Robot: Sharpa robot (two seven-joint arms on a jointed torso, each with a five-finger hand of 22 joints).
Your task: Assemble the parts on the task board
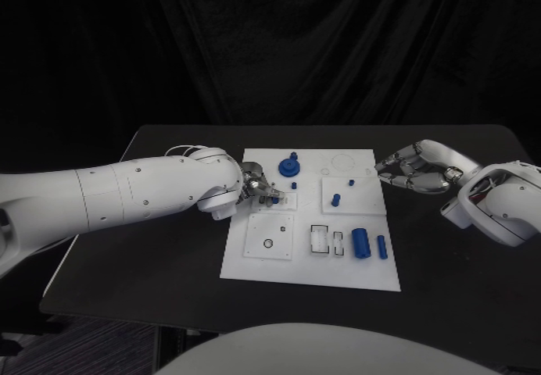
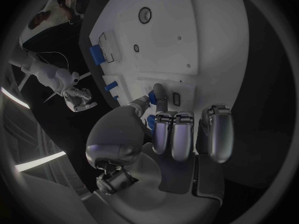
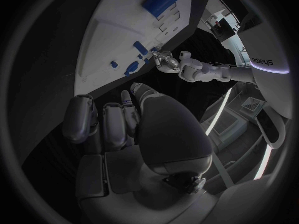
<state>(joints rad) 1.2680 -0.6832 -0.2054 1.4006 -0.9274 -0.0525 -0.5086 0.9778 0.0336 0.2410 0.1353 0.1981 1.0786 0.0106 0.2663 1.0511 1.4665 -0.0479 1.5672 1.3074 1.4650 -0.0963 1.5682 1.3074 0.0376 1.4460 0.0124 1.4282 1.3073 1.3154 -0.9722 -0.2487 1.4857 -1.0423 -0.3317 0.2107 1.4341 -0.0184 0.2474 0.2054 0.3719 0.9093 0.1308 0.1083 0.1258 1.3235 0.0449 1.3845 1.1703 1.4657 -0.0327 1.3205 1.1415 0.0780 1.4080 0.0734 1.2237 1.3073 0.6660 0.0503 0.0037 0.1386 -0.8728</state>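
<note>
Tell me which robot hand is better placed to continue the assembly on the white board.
Probably the left robot hand: it is over the task board, pinching a small blue part. The right robot hand is curled beside the board's edge, apparently holding nothing.

- Dark lettering runs along the robot's white body in the right wrist view; it reads "sharpa".
- No other text can be read.
</note>
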